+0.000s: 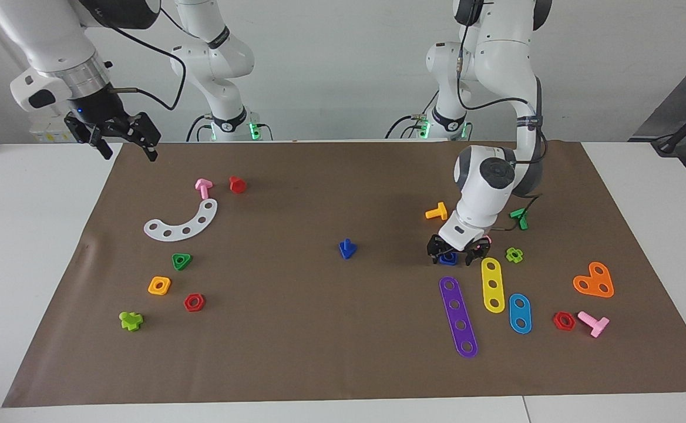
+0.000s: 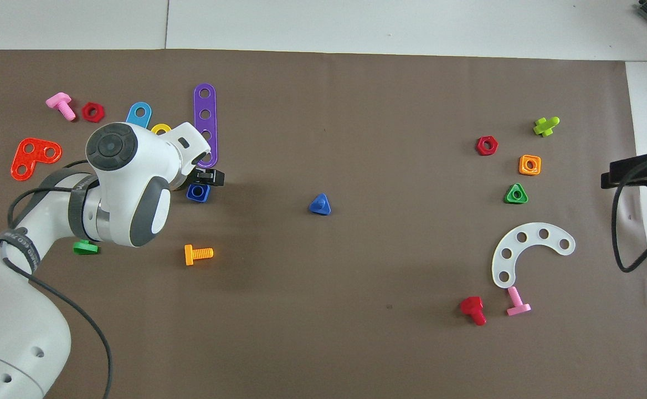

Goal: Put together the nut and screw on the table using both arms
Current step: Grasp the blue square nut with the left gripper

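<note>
My left gripper (image 1: 453, 256) straddles the nut (image 1: 448, 257), jaws spread, near the mat's left-arm end. I should centre, then close squarely. My right gripper (image 1: 124, 136) waits open over the opposite end's edge.

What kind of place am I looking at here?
Most likely a robotics lab: two white robot arms stand at a table with a brown mat strewn with plastic toy nuts, bolts and strips.

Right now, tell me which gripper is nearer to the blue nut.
Left. The left gripper is down over the blue nut, fingers open on either side of it. The right gripper waits in the air over the mat's edge at the right arm's end of the table.
</note>
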Tool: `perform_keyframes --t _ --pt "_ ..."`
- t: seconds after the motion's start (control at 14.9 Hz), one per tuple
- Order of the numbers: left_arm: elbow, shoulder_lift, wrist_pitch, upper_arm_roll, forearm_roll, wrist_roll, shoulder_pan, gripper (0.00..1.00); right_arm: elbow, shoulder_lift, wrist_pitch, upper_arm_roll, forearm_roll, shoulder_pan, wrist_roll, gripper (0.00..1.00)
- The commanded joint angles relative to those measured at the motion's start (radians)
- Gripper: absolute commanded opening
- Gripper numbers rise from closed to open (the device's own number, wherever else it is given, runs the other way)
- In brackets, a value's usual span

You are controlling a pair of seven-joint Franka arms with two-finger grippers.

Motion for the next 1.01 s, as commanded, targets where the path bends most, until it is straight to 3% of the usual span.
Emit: perform_keyframes --t 0.0,0.34,0.94 --pt "-0.032 -0.014 0.025 0.014 0.013 0.047 -0.016 0.95 0.031 0.018 -0.018 0.008 -0.016 -0.011 -0.02 1.0" --pt "-0.045 -0.022 0.014 0.014 0.013 0.091 -0.021 0.94 0.018 0.01 -0.013 0.013 -0.03 -0.011 -0.014 1.0" --pt "-0.063 -0.029 -0.004 0.014 0.013 0.11 -0.021 0.85 0.012 0.007 -0.019 0.013 -0.024 -0.011 -0.019 1.0"
